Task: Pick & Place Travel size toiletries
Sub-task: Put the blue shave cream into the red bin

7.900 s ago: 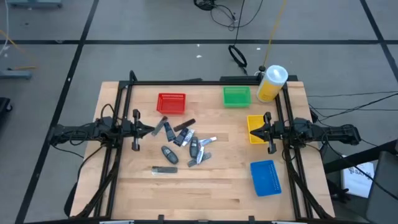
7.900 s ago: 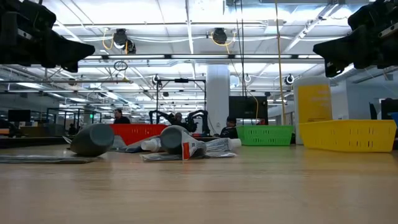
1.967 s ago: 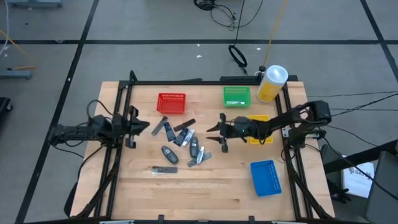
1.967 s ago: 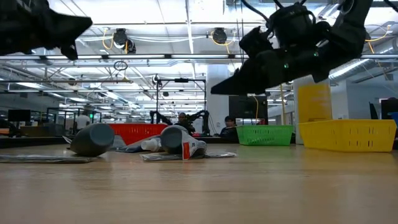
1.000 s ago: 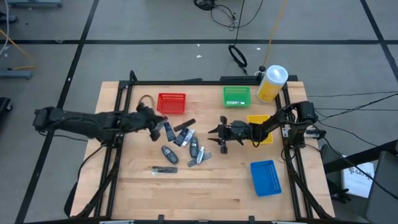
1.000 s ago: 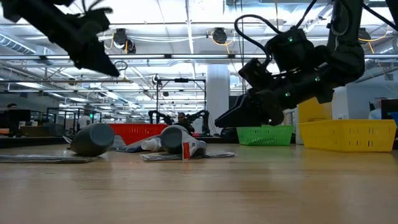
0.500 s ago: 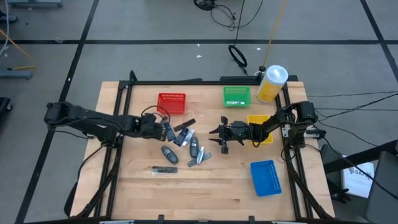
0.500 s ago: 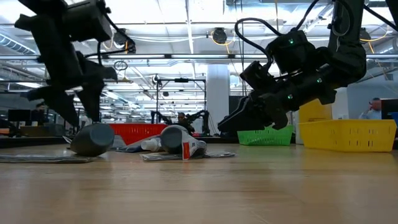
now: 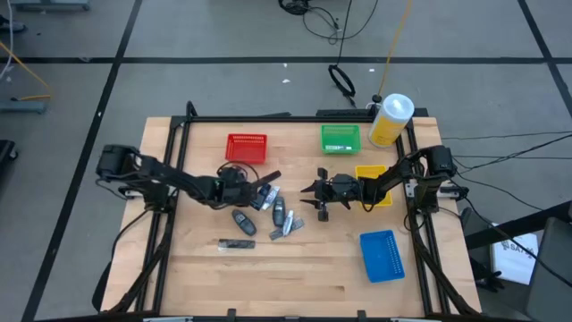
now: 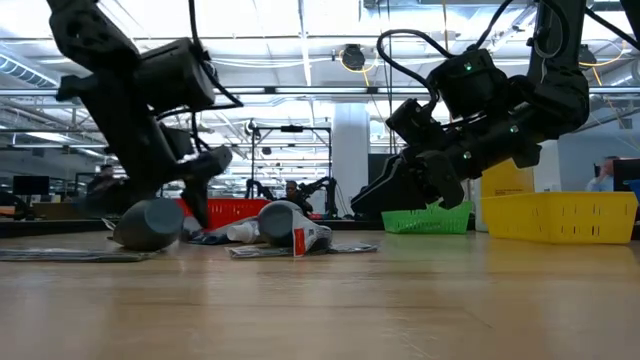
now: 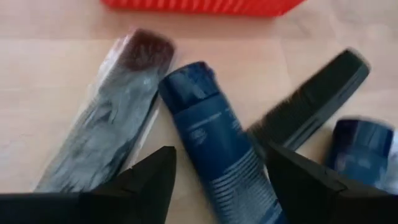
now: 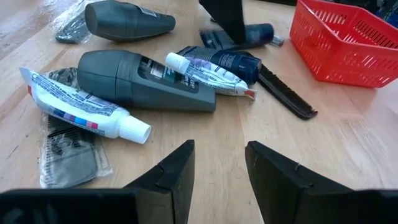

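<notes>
Your left pincer (image 9: 248, 190) is low over the left edge of the toiletries pile (image 9: 264, 204) at bench (image 9: 295, 268) centre, just in front of the red basket (image 9: 246, 148). Its fingers are spread, holding nothing; a dark blue tube (image 11: 214, 146) lies between the fingertips (image 11: 158, 171), with a grey sachet (image 11: 109, 140) and a black comb (image 11: 311, 102) either side. Your right pincer (image 9: 315, 194) hangs just right of the pile, fingers apart, empty, facing a white toothpaste tube (image 12: 84, 109) and a grey bottle (image 12: 146, 78).
</notes>
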